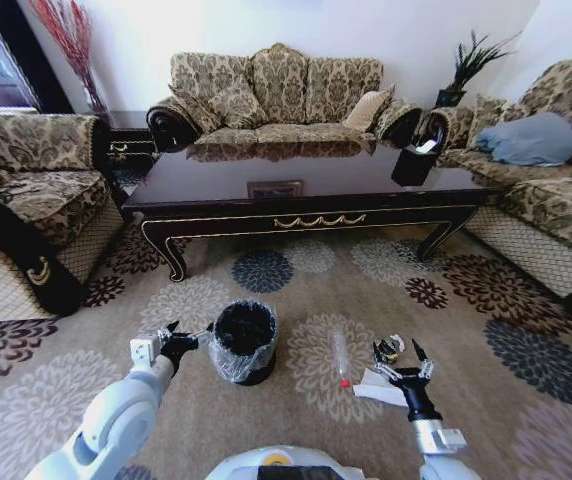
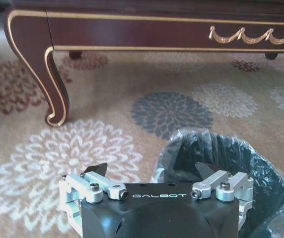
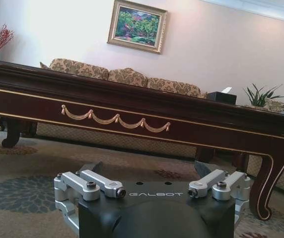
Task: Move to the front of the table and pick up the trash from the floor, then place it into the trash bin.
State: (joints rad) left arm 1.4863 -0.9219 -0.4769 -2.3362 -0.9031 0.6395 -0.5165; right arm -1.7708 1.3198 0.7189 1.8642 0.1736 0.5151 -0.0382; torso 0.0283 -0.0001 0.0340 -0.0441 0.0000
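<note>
The long dark table (image 1: pixel 366 185) with gold trim stands ahead of me on the patterned carpet. In front of it sits the black trash bin (image 1: pixel 244 340), lined with a crinkly bag. The trash lies to the bin's right: a clear tube with a red tip (image 1: pixel 341 360), white paper (image 1: pixel 374 386) and a small shiny wrapper (image 1: pixel 388 348). My left gripper (image 1: pixel 188 332) hovers open just left of the bin, whose rim (image 2: pixel 221 153) shows past its empty fingers (image 2: pixel 152 169). My right gripper (image 1: pixel 401 358) hangs open over the paper and wrapper, facing the table's apron (image 3: pixel 132 111), with nothing between its fingers (image 3: pixel 148 167).
Patterned sofas ring the table on the left (image 1: pixel 26 190), at the back (image 1: pixel 276 95) and on the right (image 1: pixel 546 170). A black tissue box (image 1: pixel 413 163) stands on the table's right end. A curved table leg (image 2: pixel 55 84) is beyond the bin. Open carpet lies around the trash.
</note>
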